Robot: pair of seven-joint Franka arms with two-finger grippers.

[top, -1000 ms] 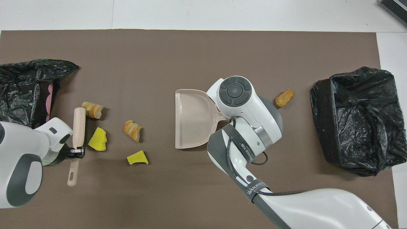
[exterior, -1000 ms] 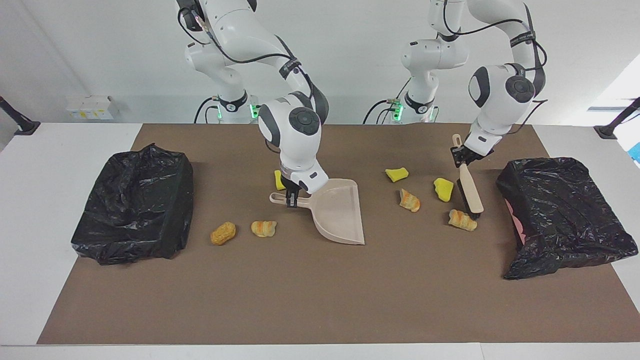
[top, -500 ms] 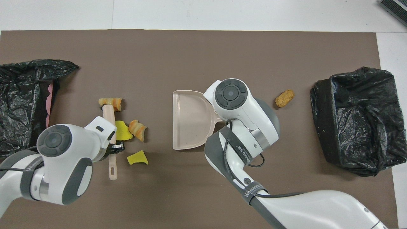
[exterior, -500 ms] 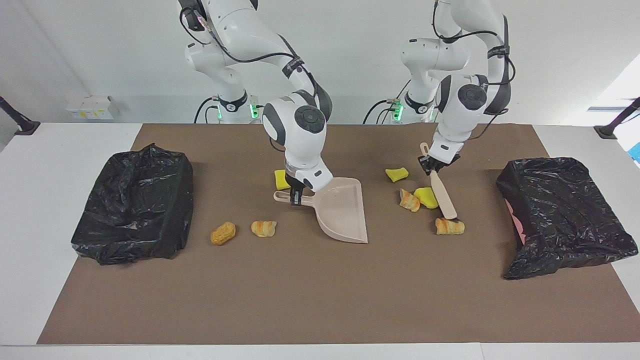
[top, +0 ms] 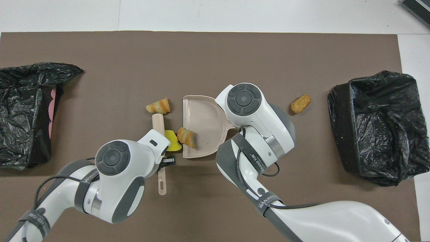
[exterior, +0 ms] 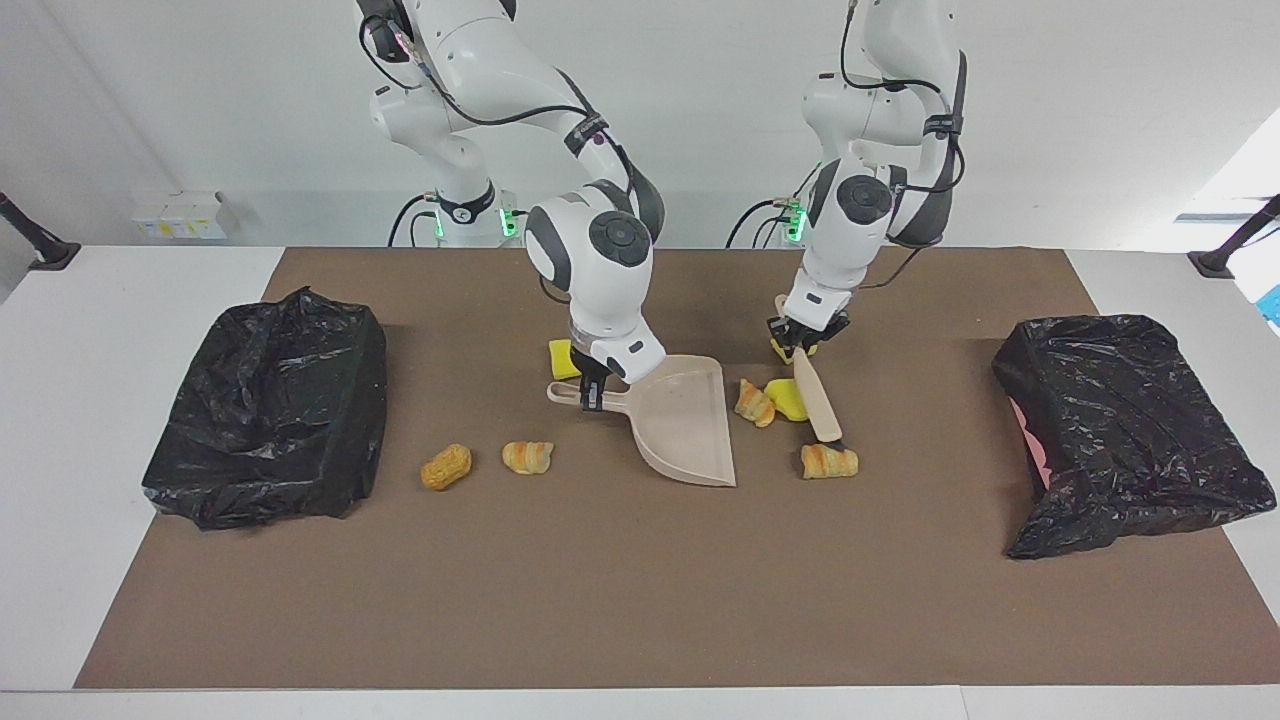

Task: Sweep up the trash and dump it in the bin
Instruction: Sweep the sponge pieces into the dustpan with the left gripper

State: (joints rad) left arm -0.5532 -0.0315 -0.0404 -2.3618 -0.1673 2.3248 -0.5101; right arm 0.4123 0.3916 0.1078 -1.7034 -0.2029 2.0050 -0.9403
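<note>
Surface: white table (exterior: 120,300) overlaid by a brown mat (exterior: 620,580) that covers most of it.
Room: plain white wall (exterior: 200,100) at 12 o'clock in the facing view; small white boxes (exterior: 180,213) on the ledge near the right arm's end.
Bins: two, lined with black bags; one bin (exterior: 265,410) at the right arm's end of the mat, the other bin (exterior: 1130,430) at the left arm's end, lying tilted with some pink showing.
Dustpan: beige dustpan (exterior: 685,420), mid-mat, mouth toward the left arm's end.
Right gripper: right gripper (exterior: 588,392) clamped on the dustpan's handle, fingers closed around it.
Brush: beige-handled brush (exterior: 815,395), slanted, black bristles down on the mat.
Left gripper: left gripper (exterior: 800,340) closed tight on the brush's handle.
Trash, at dustpan mouth: a striped pastry lump (exterior: 753,402) at the mouth's edge, touching a yellow sponge chunk (exterior: 787,398) against the brush.
Trash, at bristles: a second pastry lump (exterior: 828,461), at 6 o'clock from the brush tip in the facing view.
Trash, under left gripper: a yellow chunk (exterior: 782,347), partly hidden.
Trash, by right gripper: a yellow sponge piece (exterior: 562,358), at 10 o'clock from the dustpan handle in the facing view.
Trash, toward right arm's bin: a brown lump (exterior: 446,466) and a striped lump (exterior: 527,456), side by side, apart from the dustpan.
</note>
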